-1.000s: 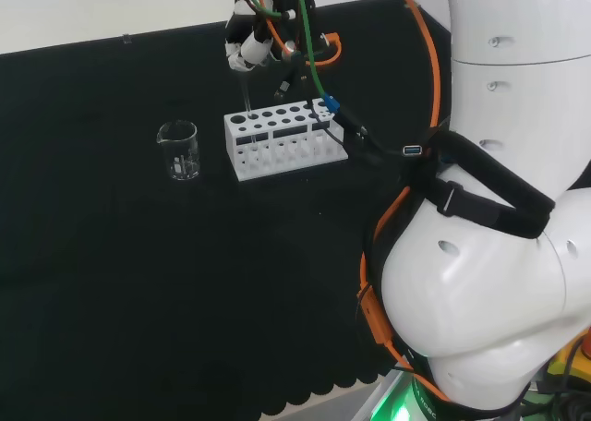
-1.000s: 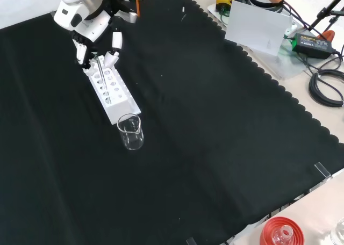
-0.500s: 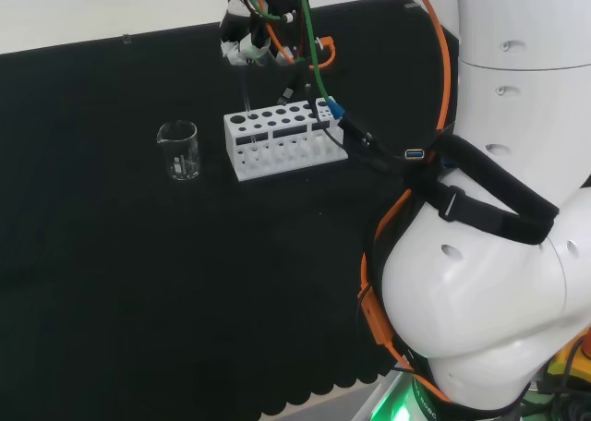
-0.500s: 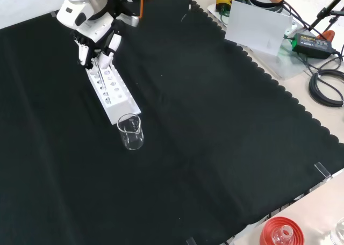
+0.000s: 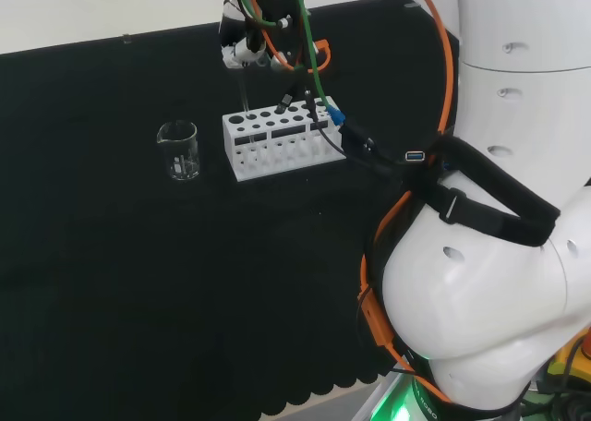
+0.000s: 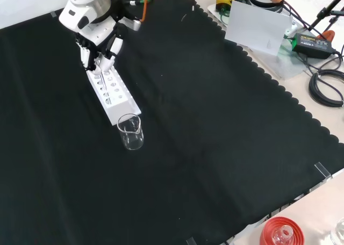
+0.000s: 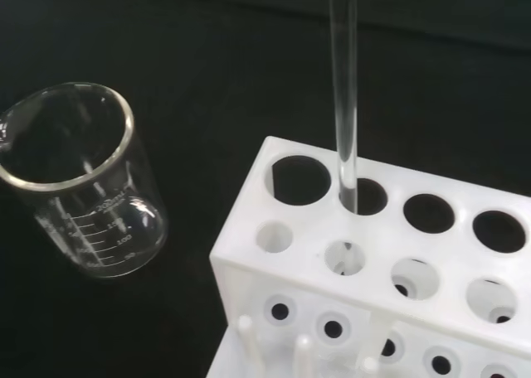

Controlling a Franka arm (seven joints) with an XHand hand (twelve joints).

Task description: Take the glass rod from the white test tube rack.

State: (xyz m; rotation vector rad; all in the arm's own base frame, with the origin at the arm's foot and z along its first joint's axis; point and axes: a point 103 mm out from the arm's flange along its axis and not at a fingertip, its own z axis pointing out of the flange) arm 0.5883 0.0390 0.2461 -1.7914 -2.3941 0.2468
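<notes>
The white test tube rack [image 5: 282, 142] lies on the black cloth, and the clear glass rod [image 5: 245, 102] stands upright in a hole near its left end in the head view. In the wrist view the rod [image 7: 343, 96] sits in the second hole of the back row of the rack [image 7: 332, 291], its lower end still inside. The hand [image 5: 247, 44] is directly over the rod's top, fingers curled in around it. From the front, the hand [image 6: 98, 41] hangs over the far end of the rack [image 6: 114, 94], its fingers closed together on the rod.
An empty glass beaker [image 5: 178, 150] stands just left of the rack in the head view. In the front view that beaker [image 6: 130, 132] is at the rack's near end. A red ribbed ring [image 6: 281, 233] sits at the cloth's near edge.
The spread fingers have drawn together around the rod's top. The hand shifted slightly over the rack's end. The rod stays in its hole.
</notes>
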